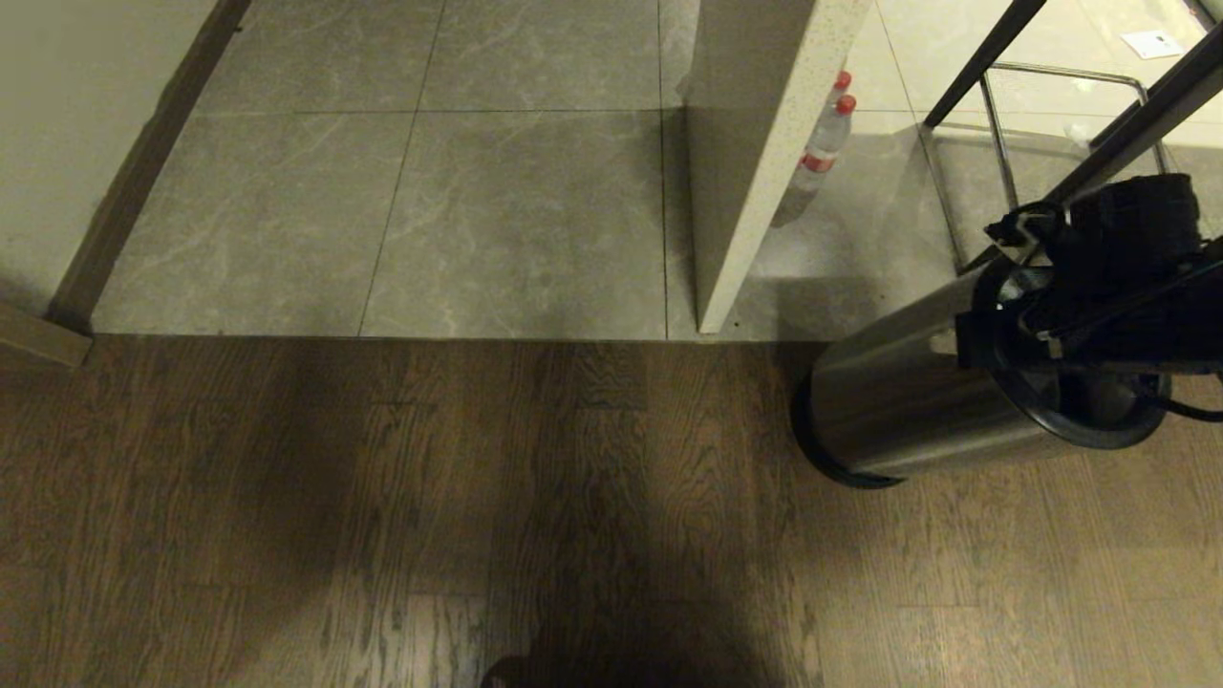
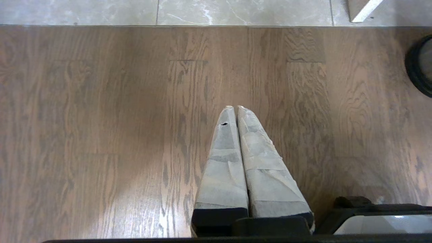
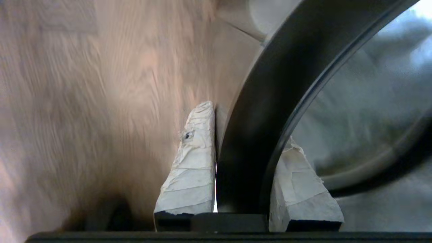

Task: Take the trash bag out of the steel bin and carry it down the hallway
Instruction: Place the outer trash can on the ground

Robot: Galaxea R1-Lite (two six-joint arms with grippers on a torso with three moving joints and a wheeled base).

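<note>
The right gripper [image 3: 248, 162] straddles the thick black rim [image 3: 266, 101] of the upright brushed-steel cylindrical bin [image 1: 917, 401], fingers nearly clamped on it, the whitish translucent bag [image 3: 364, 101] just inside.

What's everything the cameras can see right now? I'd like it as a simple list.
Brushed-steel cylindrical bin: one, silver with a black rim, on the wood floor at right.
Whitish plastic bag: one, pale, inside the bin.
Clear bottles with red caps: at least two, behind the pale stone panel.
Metal-framed stool: one, chrome and black, beyond the bin.
Grey marbled floor tiles: far half of the floor.
Brown wood-plank floor: near half.
Cream wall with dark baseboard: at left.
Right tool: one, taped white fingers astride the bin's rim, one inside, one outside.
Left tool: one, taped white, shut, above bare planks.
</note>
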